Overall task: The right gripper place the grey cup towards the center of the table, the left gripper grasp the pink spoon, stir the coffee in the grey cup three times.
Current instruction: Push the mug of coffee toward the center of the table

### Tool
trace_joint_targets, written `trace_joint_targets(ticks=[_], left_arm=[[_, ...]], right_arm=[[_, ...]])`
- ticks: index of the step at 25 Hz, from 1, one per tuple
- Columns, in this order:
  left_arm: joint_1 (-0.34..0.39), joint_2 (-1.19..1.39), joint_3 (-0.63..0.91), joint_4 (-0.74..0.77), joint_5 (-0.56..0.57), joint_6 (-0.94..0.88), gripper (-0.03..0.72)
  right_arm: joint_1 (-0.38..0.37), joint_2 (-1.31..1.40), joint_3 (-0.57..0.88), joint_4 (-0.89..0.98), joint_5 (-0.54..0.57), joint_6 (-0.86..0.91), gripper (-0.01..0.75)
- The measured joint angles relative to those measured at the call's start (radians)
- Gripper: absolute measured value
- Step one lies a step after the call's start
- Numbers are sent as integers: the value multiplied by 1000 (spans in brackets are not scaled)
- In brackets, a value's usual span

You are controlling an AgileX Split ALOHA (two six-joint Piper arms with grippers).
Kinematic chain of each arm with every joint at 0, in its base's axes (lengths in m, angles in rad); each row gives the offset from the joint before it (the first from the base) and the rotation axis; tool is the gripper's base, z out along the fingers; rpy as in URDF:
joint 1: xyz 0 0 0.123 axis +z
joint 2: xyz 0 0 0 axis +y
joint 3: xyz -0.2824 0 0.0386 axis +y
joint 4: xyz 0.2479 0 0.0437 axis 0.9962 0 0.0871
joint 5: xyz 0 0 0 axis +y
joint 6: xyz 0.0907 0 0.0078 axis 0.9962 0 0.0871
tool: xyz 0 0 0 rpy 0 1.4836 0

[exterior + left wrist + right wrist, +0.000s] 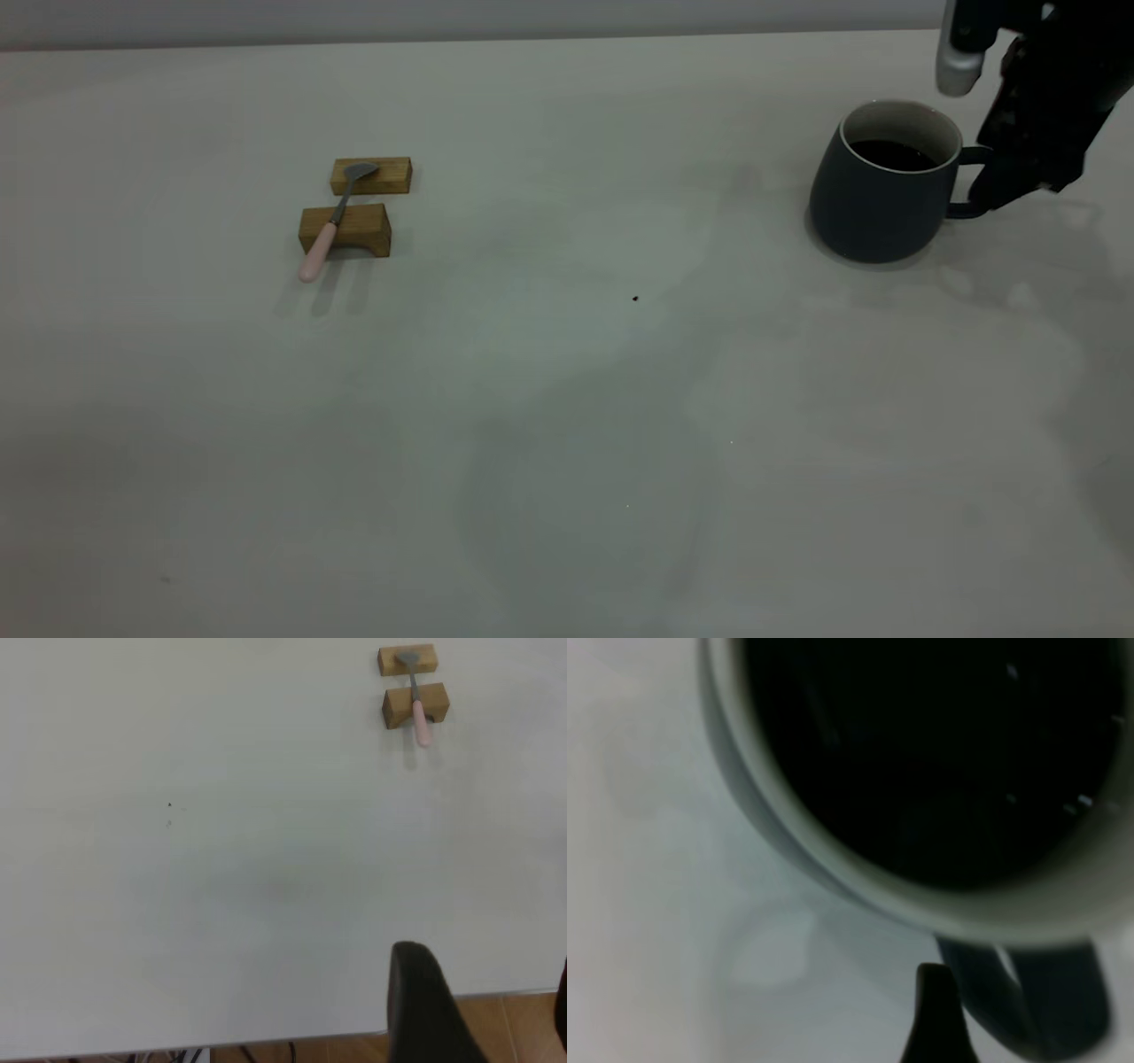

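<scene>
1. The bench (567, 425) is a wide, pale grey-white matte surface with a tiny dark speck (635, 299) near its middle; a pale wall band runs behind its far edge, and the left wrist view shows a strip of brown floor past the near edge.
2. The grey cup (873, 199) stands upright toward the right end of the bench, well apart from the speck, with the coffee (893, 155) a dark disc inside its white wall.
3. The right hand (1005, 182) is just beside the cup at its handle, on the side away from the speck; it is not yet clenched on the handle.
4. The pink spoon (330, 226) lies across two wooden blocks (359, 202), far from the cup on the other side of the speck.
5. The left hand (478, 1010) hangs over the bench edge, well apart from the spoon, its fingers spread and released, grasping nothing.
</scene>
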Motion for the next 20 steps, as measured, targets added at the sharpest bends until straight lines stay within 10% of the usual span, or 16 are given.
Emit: trace_joint_targets(ticks=[20], left_arm=[[0, 0, 0, 0, 0, 0, 436]], right_arm=[[321, 25, 0, 403, -80, -356, 588]])
